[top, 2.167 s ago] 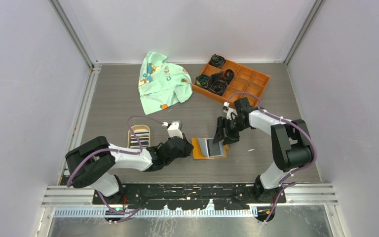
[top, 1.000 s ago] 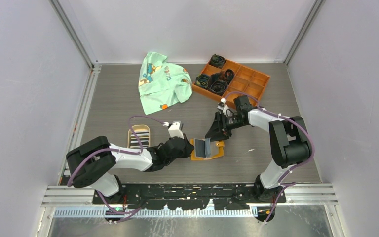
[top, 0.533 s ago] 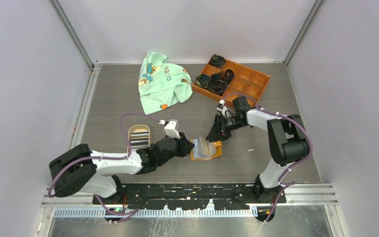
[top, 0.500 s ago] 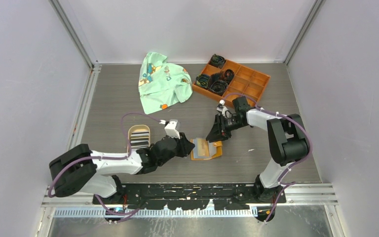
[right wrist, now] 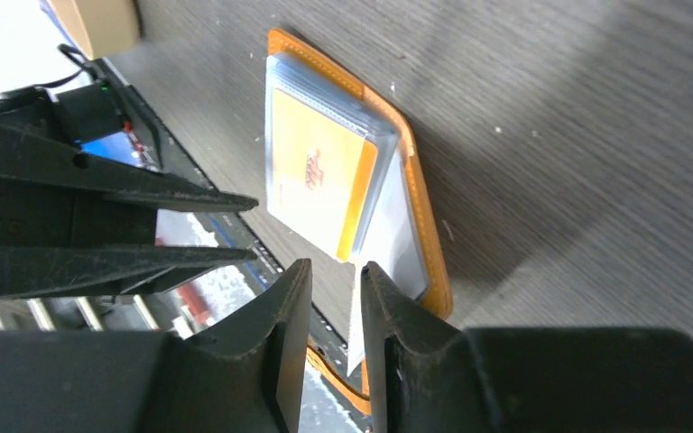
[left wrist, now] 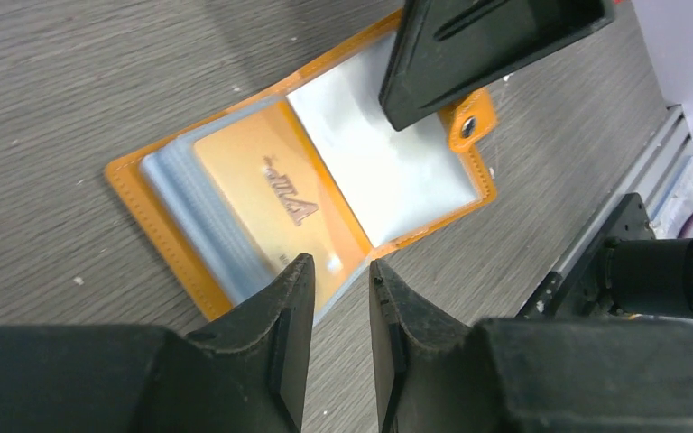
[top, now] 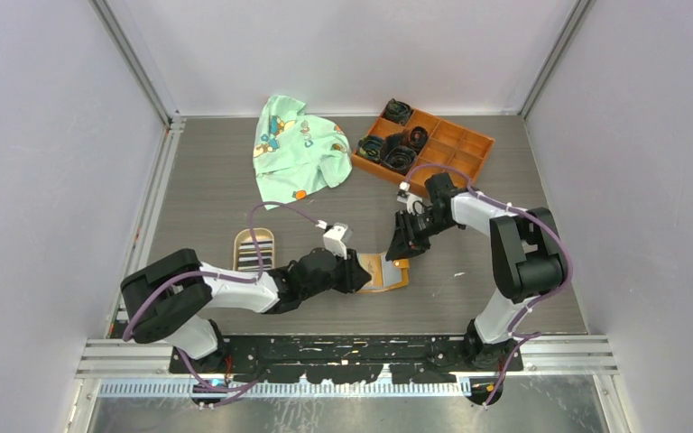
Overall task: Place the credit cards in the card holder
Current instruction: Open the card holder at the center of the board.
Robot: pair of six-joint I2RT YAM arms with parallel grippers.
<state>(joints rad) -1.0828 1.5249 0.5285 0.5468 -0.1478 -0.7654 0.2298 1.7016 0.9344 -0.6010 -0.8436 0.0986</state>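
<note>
Watching my left gripper (left wrist: 336,266) — jaws a narrow slit, empty — over the stitched orange card holder (left wrist: 397,180); my right gripper (right wrist: 334,271) is part open over it, holding nothing.

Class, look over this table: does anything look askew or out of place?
A mint-green cloth lies crumpled at the far side of the table. The card holder lies open, its clear sleeves fanned unevenly.

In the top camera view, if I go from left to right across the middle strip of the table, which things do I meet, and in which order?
tan dish → left gripper → card holder. The right gripper overlaps the card holder, so it is left out.
</note>
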